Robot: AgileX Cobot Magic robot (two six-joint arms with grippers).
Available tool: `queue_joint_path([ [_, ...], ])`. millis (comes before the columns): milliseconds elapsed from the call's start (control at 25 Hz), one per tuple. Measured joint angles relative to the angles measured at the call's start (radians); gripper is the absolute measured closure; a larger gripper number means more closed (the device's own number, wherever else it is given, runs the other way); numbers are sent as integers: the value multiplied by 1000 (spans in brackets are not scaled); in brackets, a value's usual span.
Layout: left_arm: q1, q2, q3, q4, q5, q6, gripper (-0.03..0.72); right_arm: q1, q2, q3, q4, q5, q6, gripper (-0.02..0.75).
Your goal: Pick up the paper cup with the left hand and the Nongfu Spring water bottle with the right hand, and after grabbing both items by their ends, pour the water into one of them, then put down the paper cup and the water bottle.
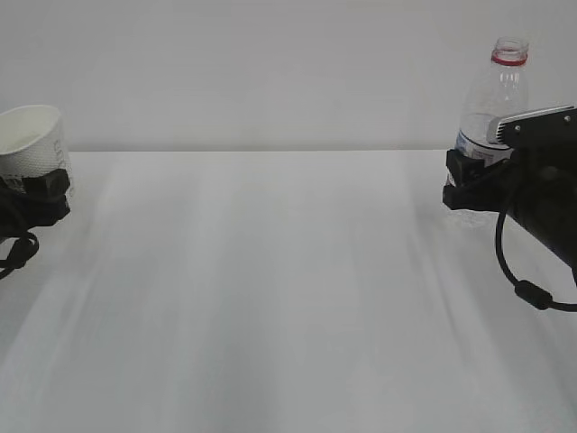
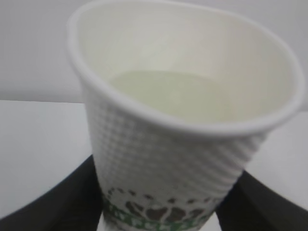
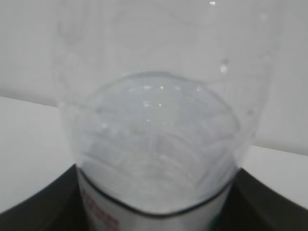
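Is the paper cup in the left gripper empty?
No: the paper cup holds faintly yellowish water partway up its inside.

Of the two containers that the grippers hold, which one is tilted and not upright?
The paper cup, held at the left edge by the left gripper. It leans to one side, while the water bottle in the right gripper stands straight with its open neck up.

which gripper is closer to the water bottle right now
The right. The right hand is clamped around the Nongfu Spring water bottle at the table's right edge. The left hand is at the far left edge, gripping the paper cup.
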Motion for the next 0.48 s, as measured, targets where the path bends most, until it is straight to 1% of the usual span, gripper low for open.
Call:
queue_joint_path([
  [480,0,166,-170,23,-6,0,204,0,0,0,-7,0,1,253],
])
